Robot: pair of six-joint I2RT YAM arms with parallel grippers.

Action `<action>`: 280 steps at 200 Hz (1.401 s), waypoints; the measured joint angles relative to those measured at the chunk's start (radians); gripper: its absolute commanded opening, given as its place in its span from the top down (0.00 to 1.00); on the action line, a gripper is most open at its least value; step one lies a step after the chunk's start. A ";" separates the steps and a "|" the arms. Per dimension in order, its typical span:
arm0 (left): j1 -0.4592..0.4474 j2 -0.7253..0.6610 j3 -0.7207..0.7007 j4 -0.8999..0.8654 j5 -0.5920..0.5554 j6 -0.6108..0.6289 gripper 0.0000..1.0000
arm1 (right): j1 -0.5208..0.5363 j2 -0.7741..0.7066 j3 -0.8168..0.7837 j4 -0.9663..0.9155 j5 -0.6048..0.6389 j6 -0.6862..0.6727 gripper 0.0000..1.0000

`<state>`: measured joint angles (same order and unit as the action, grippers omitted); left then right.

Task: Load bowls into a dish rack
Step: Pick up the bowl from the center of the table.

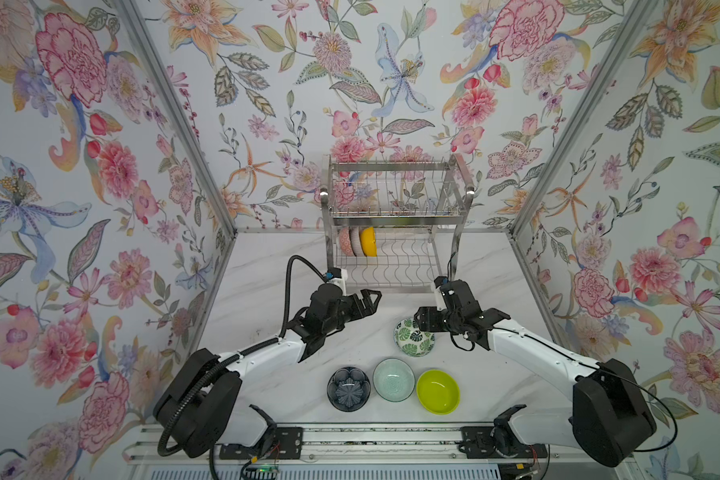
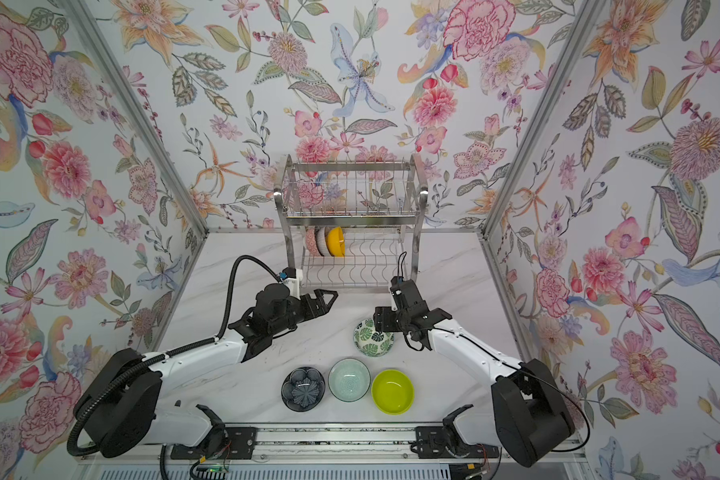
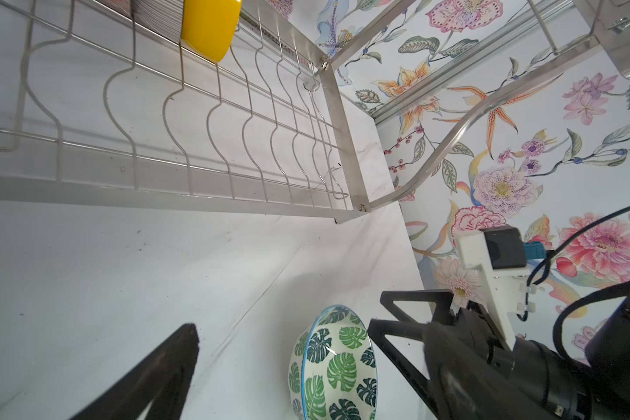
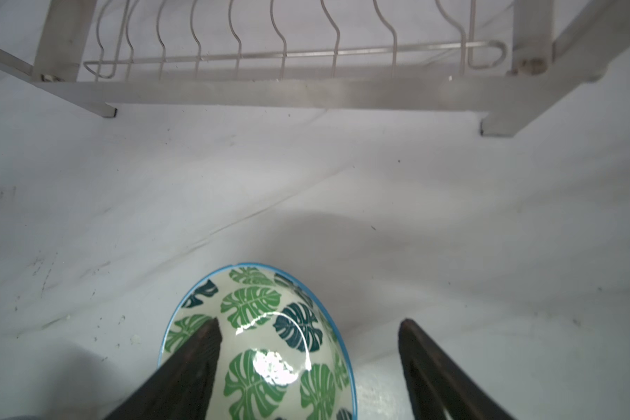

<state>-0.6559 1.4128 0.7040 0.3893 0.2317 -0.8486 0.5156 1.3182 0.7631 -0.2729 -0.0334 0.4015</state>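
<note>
I have the right fingers (image 4: pixel 197 363) apart and straddling the wall of the green leaf-print bowl (image 1: pixel 410 345). In the right wrist view one finger hangs over the bowl's inside and its partner stands outside the rim with a clear gap, so nothing is clamped. That bowl sits on the tabletop (image 1: pixel 267 291) at about 4 o'clock from the centre. The left fingers (image 3: pixel 161 374) are spread wide and hold nothing, hovering at 10 o'clock from the leaf bowl, just in front of the dish rack (image 1: pixel 395 214). The rack stands at 12 o'clock against the back wall. At the 9 o'clock end of its lower tier three bowls stand on edge in the slots: the pink ribbed bowl (image 1: pixel 344 240), the black-and-white bowl (image 1: pixel 355 241) and the orange-yellow bowl (image 1: pixel 368 241). Along the 6 o'clock edge, upright in a row, are the dark blue-grey bowl (image 1: pixel 348 388), the pale mint bowl (image 1: pixel 393 379) and the lime green bowl (image 1: pixel 438 392).
</note>
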 measured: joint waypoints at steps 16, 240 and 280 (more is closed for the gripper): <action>-0.013 0.023 0.000 0.016 0.000 -0.011 0.01 | 0.000 -0.003 -0.034 -0.013 -0.003 0.021 0.31; -0.056 0.066 0.000 0.030 -0.005 0.006 0.01 | 0.012 0.101 -0.055 0.023 0.040 0.105 1.00; -0.059 0.054 0.013 -0.022 -0.028 0.059 0.01 | 0.012 0.081 -0.005 -0.011 0.105 0.092 1.00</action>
<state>-0.7147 1.4666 0.7166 0.3676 0.2035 -0.7895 0.5278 1.3994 0.7578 -0.2840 0.0711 0.4931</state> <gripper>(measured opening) 0.989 0.075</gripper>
